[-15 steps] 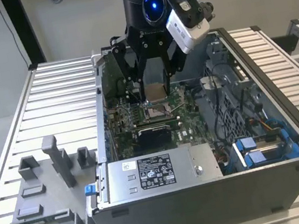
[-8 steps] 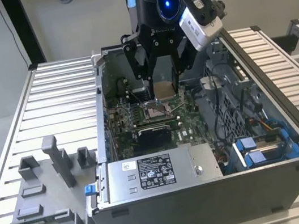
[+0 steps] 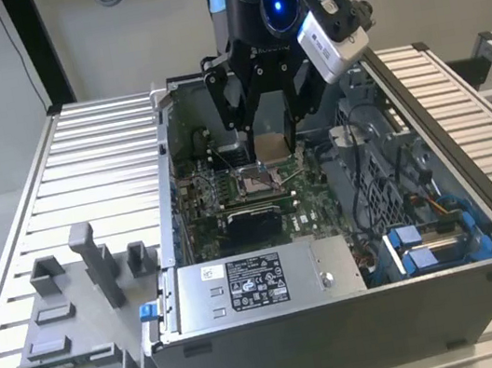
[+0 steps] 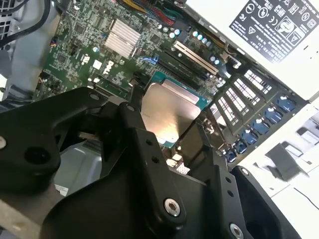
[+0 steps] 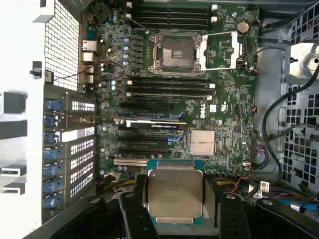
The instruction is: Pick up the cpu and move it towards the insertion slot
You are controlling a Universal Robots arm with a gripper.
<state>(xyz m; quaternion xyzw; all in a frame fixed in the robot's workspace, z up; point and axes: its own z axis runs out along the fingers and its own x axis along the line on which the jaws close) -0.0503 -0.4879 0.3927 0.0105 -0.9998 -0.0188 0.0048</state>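
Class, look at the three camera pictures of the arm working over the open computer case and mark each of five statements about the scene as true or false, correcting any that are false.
1. The gripper is shut on the cpu. True.
2. The cpu is already seated in the insertion slot. False: in the first wrist view the slot lies bare and apart from the cpu, which is held above the green circuit board.
3. The grey plastic tray stands inside the computer case. False: it lies outside the case, at the exterior view's left.
4. The arm reaches down into the open case. True.
5. The slot's metal frame is closed over the pin field. False: it is swung open beside it.
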